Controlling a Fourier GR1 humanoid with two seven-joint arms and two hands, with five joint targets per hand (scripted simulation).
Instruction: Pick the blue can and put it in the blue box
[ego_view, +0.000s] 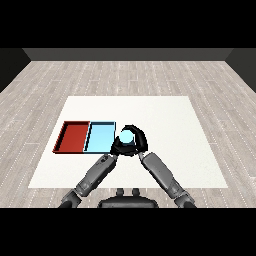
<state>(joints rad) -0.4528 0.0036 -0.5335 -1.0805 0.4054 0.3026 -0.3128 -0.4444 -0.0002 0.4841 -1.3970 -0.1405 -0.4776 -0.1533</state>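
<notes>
I look down across a white table (165, 130) that stands on a pale grey wood-plank floor (125, 75); a dark wall (125, 54) closes the far end of the room.

My two grey forearms come in from the lower corners and meet near the middle of the table. My right robot hand (139, 142) is curled round the blue can (127, 136), its black fingers arching over the top and down the right side. The can shows as a pale blue round shape with a lighter cap facing up toward me, so I seem to be looking nearly along its long axis. That suggests it stands roughly upright, but I cannot tell its tilt for sure, since most of its body is hidden by the fingers.

My left robot hand (117, 148) sits just below and left of the can, close against my other hand. It is small and dark here, and I cannot tell whether its fingers are spread or curled, or whether it touches the can.

The can is just beside the right edge of the light blue tray (98, 136), not clearly inside it. The red tray (71, 136) lies touching the blue tray on its left side. Both trays are shallow with dark rims.
</notes>
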